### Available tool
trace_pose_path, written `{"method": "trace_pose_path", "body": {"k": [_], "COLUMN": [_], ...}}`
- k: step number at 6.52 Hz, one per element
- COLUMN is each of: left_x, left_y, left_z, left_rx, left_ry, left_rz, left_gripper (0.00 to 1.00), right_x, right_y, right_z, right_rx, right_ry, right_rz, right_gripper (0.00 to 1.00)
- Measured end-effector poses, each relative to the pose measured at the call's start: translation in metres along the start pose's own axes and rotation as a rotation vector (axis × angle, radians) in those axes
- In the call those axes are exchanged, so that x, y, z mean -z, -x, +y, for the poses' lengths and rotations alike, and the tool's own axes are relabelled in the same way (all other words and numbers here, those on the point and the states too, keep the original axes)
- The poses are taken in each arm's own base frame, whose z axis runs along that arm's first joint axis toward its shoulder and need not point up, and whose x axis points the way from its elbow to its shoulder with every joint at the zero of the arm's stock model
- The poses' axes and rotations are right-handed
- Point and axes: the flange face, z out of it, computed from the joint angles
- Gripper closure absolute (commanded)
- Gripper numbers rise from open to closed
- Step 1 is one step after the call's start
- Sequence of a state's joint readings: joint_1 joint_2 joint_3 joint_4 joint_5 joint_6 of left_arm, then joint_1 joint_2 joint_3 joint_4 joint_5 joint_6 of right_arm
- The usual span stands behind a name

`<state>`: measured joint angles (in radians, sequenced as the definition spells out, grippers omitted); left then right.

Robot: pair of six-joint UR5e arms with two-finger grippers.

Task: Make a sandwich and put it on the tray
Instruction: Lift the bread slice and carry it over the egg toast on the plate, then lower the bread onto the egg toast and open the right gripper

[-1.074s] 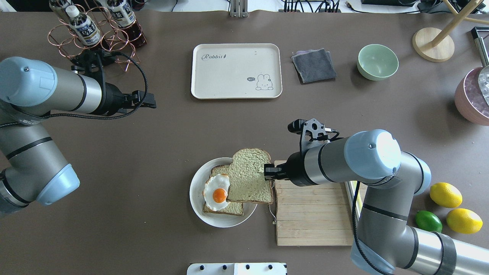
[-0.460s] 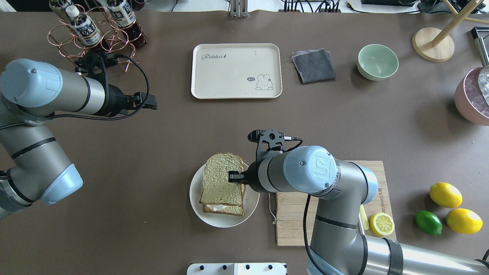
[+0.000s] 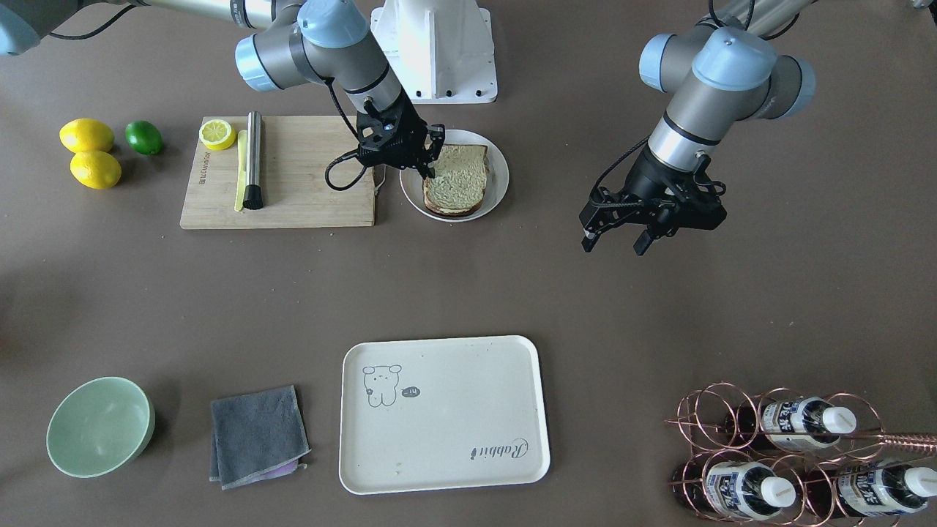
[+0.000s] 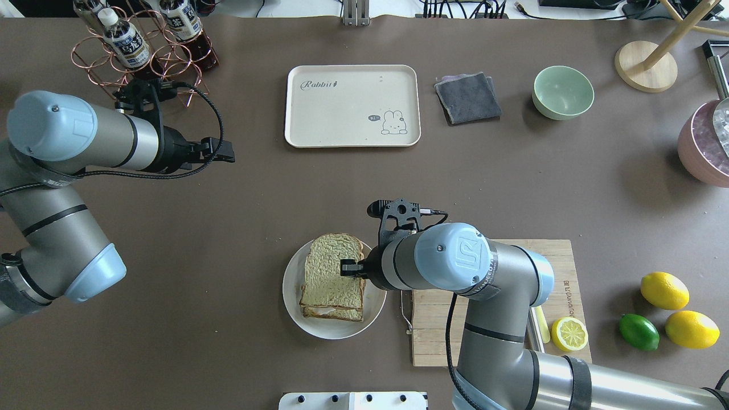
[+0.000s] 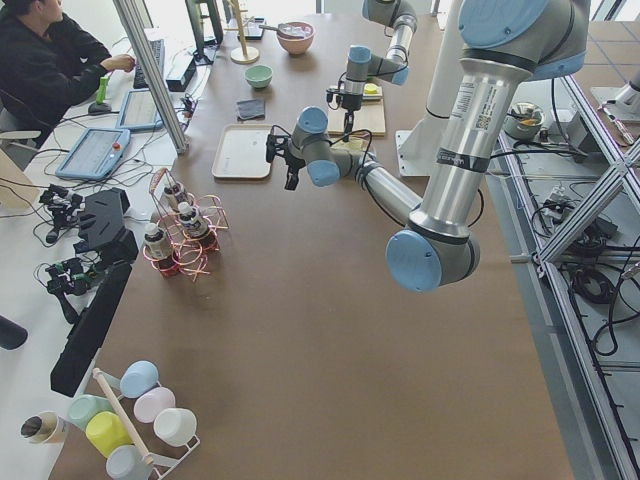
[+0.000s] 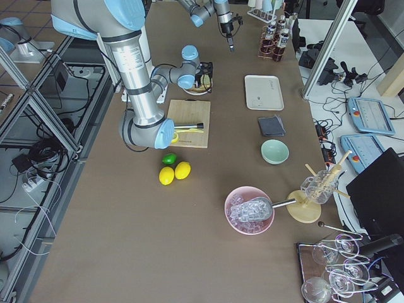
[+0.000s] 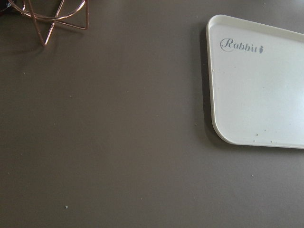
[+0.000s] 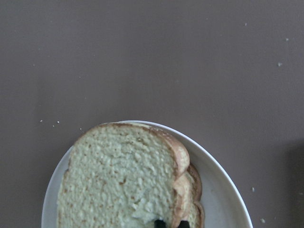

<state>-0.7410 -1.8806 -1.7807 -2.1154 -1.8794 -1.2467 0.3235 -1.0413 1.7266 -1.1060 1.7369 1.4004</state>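
Right wrist-mounted view crops right claw (image 8: pixel 171 223) gripping slice (image 8: pixel 118 175).

L tool (image 3: pixel 613 245) hovers w/ jaws apart; R tool (image 3: pixel 429 167) low, pinched narrow.

I logged table (image 4: pixel 228 256) matt brown | tray (image 4: pixel 353 105) smooth cream, plastic-looking, low sheen | sandwich (image 4: pixel 333 267) crumb rough, porous | plate (image 4: pixel 296 313) glossy white | cutting board (image 4: pixel 433 336) pale grained wood | cloth (image 4: pixel 468 98) grey, soft-napped | rack (image 3: pixel 721 410) shiny copper wire.
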Motion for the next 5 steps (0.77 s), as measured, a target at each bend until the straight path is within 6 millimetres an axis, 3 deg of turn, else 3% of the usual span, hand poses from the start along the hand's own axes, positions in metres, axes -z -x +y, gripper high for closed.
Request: {"method": "trace_pose_path", "body": {"k": [3, 5], "left_x": [0.001, -0.002], "left_y": [-0.003, -0.017], "left_z": [-0.001, 0.014], "left_rx": [0.004, 0.020], "left_ry": [-0.002, 0.008], "left_rz": [0.006, 0.028], "left_gripper": [0.03, 0.03], "right_x": [0.018, 0.051], "right_y": [0.012, 0.007], "right_z": [0.000, -0.028], "right_rx": [-0.031, -0.049], "right_ry": [-0.006, -0.017], "right_rz": [-0.038, -0.067], "right_gripper": [0.00, 0.00]}}
